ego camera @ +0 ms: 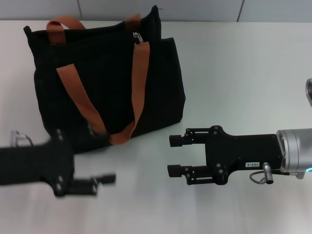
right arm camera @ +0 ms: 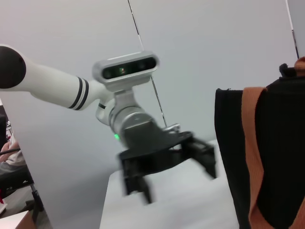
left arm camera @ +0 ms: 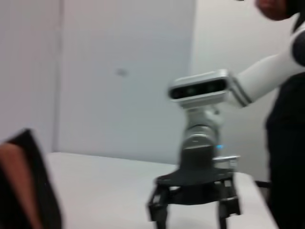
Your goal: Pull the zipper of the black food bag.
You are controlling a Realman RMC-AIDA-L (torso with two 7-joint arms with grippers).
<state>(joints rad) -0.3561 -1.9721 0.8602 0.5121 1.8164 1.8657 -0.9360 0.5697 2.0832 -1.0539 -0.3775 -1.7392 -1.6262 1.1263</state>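
The black food bag [ego camera: 105,78] stands at the back left of the white table, with two orange-brown strap handles [ego camera: 139,83]. The silver zipper pull [ego camera: 138,37] sits on the top edge, near the bag's right end. My left gripper [ego camera: 105,157] is open and blurred, low in front of the bag's lower front edge. My right gripper [ego camera: 170,156] is open and empty, just right of the bag's front corner, pointing toward the left gripper. The right wrist view shows the left gripper [right arm camera: 176,181] and the bag [right arm camera: 276,157]. The left wrist view shows the right gripper [left arm camera: 191,217] and a bag corner [left arm camera: 28,191].
The white table [ego camera: 243,68] stretches to the right of the bag and in front of both grippers. A pale wall stands behind the table. A person's dark clothing [left arm camera: 288,143] shows at the side in the left wrist view.
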